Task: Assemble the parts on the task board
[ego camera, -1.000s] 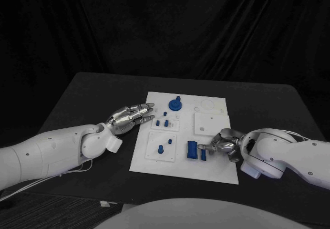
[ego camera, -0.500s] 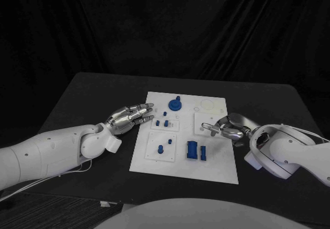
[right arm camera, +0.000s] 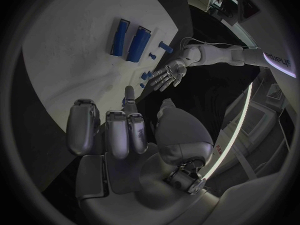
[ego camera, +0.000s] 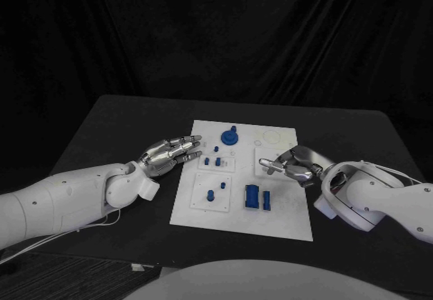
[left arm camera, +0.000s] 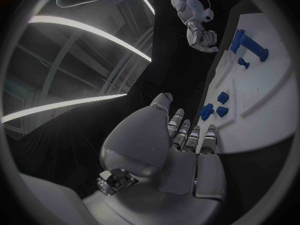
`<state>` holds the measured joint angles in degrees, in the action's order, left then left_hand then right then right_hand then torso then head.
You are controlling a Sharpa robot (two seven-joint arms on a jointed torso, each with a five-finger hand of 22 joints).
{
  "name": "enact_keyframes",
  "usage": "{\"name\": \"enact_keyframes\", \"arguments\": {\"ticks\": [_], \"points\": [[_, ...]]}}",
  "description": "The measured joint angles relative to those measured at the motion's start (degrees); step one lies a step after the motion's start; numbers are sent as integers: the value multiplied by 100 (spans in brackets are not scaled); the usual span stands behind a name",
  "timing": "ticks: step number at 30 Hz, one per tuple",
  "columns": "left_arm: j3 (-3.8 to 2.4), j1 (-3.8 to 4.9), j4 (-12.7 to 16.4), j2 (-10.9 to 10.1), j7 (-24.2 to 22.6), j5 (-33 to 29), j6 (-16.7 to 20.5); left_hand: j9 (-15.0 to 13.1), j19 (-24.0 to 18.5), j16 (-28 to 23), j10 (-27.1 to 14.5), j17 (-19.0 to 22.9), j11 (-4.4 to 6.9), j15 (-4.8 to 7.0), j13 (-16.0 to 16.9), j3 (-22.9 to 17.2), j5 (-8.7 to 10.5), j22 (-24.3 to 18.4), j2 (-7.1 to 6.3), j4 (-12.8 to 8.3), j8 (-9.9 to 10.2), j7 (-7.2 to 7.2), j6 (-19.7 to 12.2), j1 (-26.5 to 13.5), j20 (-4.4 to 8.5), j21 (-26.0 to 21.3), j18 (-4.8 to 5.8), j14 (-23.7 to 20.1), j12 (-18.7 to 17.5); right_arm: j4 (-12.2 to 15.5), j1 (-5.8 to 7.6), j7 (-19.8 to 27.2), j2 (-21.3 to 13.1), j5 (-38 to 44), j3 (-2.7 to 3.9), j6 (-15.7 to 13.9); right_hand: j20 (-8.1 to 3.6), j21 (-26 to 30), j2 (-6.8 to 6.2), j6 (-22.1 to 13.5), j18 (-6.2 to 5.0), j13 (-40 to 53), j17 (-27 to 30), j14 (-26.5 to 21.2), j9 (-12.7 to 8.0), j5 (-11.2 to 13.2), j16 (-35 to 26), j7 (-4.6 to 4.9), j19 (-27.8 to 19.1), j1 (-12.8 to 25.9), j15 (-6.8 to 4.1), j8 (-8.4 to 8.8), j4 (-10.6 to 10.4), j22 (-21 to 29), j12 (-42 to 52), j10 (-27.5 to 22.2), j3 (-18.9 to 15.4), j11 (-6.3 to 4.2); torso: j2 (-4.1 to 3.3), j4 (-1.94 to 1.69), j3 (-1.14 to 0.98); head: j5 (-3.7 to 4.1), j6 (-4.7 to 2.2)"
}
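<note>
Your right hand (ego camera: 290,165) hovered over the task board's (ego camera: 236,222) right edge, fingers curled in and holding nothing I could make out, likely between parts. Your left hand (ego camera: 171,153) waited with flat, slightly spread fingers at the left edge, beside the small blue pegs (ego camera: 212,161).

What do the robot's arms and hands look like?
Both arms are smooth, rounded white shells. The left hand and right hand are shiny silver metal with jointed fingers. Thin pale cables trail under the left arm.
</note>
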<state>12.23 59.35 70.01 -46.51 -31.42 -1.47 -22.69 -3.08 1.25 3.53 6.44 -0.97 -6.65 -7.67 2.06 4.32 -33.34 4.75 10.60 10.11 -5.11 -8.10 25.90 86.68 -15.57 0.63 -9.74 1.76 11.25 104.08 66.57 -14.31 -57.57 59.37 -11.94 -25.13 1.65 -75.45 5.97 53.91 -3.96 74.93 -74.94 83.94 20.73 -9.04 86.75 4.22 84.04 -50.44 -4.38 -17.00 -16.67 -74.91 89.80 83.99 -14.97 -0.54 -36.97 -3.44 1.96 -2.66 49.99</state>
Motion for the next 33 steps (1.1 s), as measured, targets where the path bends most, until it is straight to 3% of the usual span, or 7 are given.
{"name": "enact_keyframes", "arguments": {"ticks": [3, 8, 10, 12, 20, 33], "points": [[0, 0, 0, 0, 0, 0, 0, 0, 0, 0, 0, 0, 0, 0, 0, 0, 0, 0, 0, 0, 0, 0, 0, 0, 0, 0, -1, 0, 0, -23, -17, 42, 17, -9, -1, 79, 0, -28, 3, 32, -1, 0, 0, 0, -43, -19, 0, 10, 0, -4, 0, 16, 0, 0, 0, 0, -29, 0, 0, 0, 0, -4, 0], [-1, 0, -1, 0, 0, 0, -1, 0, 0, 0, 21, 0, -21, 0, -1, -16, 0, 0, 0, -17, 0, 0, 0, 0, 0, 0, -1, 0, 0, -47, -32, 46, 35, -12, -1, 230, 0, -126, 102, 127, 4, 0, 0, 0, -199, 66, 0, 15, 0, 70, 0, 192, -8, 1, 0, 0, -250, 0, -3, -1, 0, 7, 0], [-1, 0, -3, 4, 0, 0, -1, 0, 0, 0, 21, 0, -21, 0, -1, -16, 0, 1, 0, -16, 0, 0, 0, 0, 0, 0, -1, 0, 0, -53, -39, 32, 43, -10, -1, 303, 0, -156, 131, 163, 89, -1, 1, 0, -242, 82, 0, 27, 0, 100, 0, 215, 1, 0, 0, 0, -300, 0, -3, -1, 0, 12, 0], [-1, 0, -4, 6, 0, 0, -2, 0, 0, 0, 21, 0, -21, 0, -1, -16, 0, 0, 0, -16, 0, 0, 0, 0, 0, 0, 0, 0, 0, -55, -45, 16, 47, -4, -1, 365, 0, -192, 167, 249, 89, -1, 1, 0, -280, 110, 25, 12, 0, 136, 0, 258, -3, 0, 0, 0, -361, 0, -3, -2, 0, 13, 0], [-1, -1, -9, 9, 0, -1, -2, 1, 0, 0, 21, 0, -21, 0, -1, -16, 0, 0, 0, -16, 0, 0, 0, 0, 0, 0, -1, 0, 0, -59, -60, -92, 57, 35, -1, 608, 0, -239, 246, 585, 88, -1, 1, 0, -351, 164, 25, -54, 0, 179, 0, 264, 1, -2, 0, 0, -520, 0, -2, 2, 0, 0, 0], [-1, -3, -18, 17, 0, -2, -7, 1, 0, 0, 21, 0, -21, 0, -2, -16, 0, 0, 0, -16, 0, 0, 0, 0, 0, 0, 0, 0, 0, -76, -91, -321, 70, 127, -1, 853, 0, -239, 280, 638, 87, -1, 2, 0, -379, 228, 25, -65, 0, 204, -1, 321, 1, -3, 0, 0, -582, 0, -3, 1, 1, 3, 0]]}}
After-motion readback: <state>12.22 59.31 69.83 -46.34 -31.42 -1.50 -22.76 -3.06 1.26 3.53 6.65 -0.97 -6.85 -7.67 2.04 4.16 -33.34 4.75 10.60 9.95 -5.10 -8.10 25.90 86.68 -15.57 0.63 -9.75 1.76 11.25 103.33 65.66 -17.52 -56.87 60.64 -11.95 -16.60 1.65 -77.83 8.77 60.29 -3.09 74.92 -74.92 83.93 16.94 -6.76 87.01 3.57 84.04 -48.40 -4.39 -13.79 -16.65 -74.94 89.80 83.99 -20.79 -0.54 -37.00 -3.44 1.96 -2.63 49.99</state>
